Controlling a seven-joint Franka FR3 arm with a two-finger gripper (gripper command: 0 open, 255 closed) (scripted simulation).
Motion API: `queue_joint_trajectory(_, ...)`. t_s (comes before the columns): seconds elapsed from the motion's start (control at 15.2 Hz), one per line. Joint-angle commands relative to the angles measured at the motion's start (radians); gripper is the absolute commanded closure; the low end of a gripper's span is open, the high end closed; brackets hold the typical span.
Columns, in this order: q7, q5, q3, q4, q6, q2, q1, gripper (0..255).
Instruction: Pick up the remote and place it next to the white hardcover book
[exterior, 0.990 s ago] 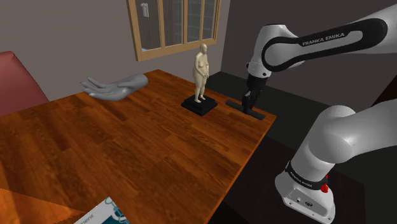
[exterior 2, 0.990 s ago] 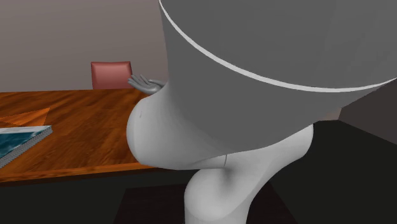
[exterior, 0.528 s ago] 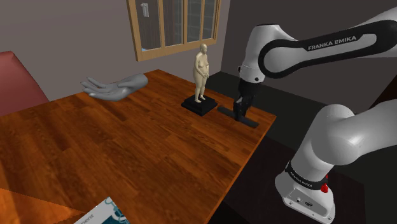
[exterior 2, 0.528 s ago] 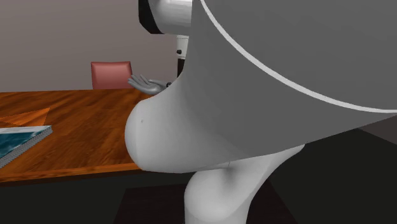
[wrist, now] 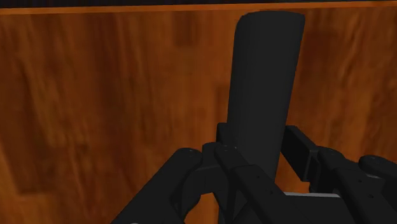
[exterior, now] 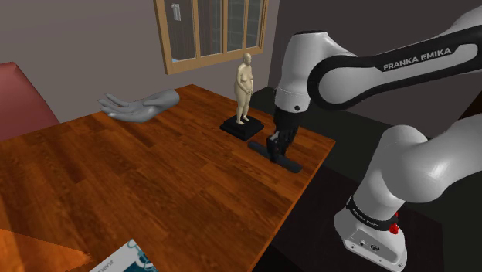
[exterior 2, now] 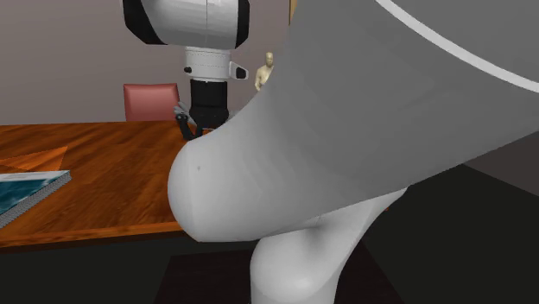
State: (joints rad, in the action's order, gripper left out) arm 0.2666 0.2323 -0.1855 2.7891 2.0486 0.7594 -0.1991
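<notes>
Remote [exterior: 281, 158], a dark bar, is clamped in the tool [exterior: 276, 144], its long end jutting beyond the fingertips, just above the worktop [exterior: 154, 178] near its edge. Carry it level and low toward the book [exterior: 127, 260] (well apart, at the near corner), grip kept firm.

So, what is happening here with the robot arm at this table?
The white arm's black hand is shut on a black remote, which sits clasped between its fingers. It holds the remote low at the wooden table, close to the standing figurine. The book, with a blue-green cover, lies far off, at the table's edge in the shoulder view's lower left. The remote is gripped but not yet placed beside the book.
</notes>
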Motion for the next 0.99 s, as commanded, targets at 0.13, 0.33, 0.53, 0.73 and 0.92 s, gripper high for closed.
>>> queue_joint_trajectory(0.13,0.107,0.06,-0.096,-0.047,0.031,-0.062,-0.056,255)
queue_joint_trajectory(0.33,0.183,0.09,-0.165,-0.098,0.057,-0.127,-0.083,255)
queue_joint_trajectory(0.53,0.258,0.107,-0.234,-0.159,0.082,-0.2,-0.099,255)
queue_joint_trajectory(0.73,0.337,0.107,-0.302,-0.23,0.105,-0.279,-0.105,255)
queue_joint_trajectory(0.92,0.42,0.09,-0.371,-0.308,0.126,-0.365,-0.101,255)
